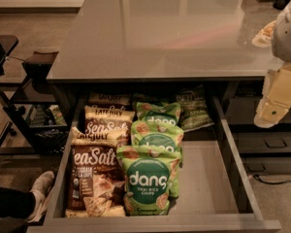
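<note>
The gripper (pixel 270 114) hangs at the right edge of the view, outside the open drawer (pixel 235 165) and to the right of its right wall, in front of the right corner of the countertop (pixel 160 28). It is wide open. The white arm (pixel 288 28) carrying it enters from the upper right. The item nearest the gripper is the dark green bag (pixel 194 108), which lies at the rear right of the drawer, apart from the gripper. To the left of it, three green bags stand in a column from front to back: the front dang bag (pixel 148 186), the middle dang bag (pixel 157 139) and the rear dang bag (pixel 159 113), each overlapping the one behind. The leftmost column holds brown-and-cream bags (labelled Sea Salt): the front sea salt bag (pixel 93 181), the middle sea salt bag (pixel 106 125) and a third bag (pixel 109 99) behind them, mostly under the countertop. Outside the drawer, a black rack (pixel 34 110) stands at the left, and a white shoe (pixel 40 193) rests on the floor near the drawer's front left corner.
</note>
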`<state>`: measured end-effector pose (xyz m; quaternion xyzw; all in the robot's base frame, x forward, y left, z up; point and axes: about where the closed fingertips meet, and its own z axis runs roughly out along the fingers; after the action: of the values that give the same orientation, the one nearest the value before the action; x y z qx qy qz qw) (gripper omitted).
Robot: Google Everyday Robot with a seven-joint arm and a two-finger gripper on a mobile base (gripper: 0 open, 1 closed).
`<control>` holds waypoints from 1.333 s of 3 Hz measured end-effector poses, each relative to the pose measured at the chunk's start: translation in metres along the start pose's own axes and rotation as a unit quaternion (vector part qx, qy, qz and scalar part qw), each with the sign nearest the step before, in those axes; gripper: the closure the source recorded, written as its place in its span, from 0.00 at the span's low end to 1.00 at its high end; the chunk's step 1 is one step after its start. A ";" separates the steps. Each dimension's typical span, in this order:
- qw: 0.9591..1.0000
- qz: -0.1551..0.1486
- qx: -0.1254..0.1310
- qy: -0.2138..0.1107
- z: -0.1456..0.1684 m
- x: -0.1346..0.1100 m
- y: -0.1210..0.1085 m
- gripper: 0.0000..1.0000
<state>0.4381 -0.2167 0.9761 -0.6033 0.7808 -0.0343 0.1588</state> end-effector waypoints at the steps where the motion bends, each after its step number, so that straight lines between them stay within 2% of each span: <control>1: 1.000 0.000 0.000 0.000 0.000 0.000 0.000 0.00; 2: 1.000 0.000 0.003 -0.003 0.011 0.001 0.003 0.00; 3: 1.000 0.008 -0.006 -0.016 0.050 0.010 0.016 0.00; 4: 0.999 0.011 -0.009 -0.040 0.101 0.026 0.032 0.00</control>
<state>0.4316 -0.2187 0.8674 -0.5969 0.7808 -0.0014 0.1846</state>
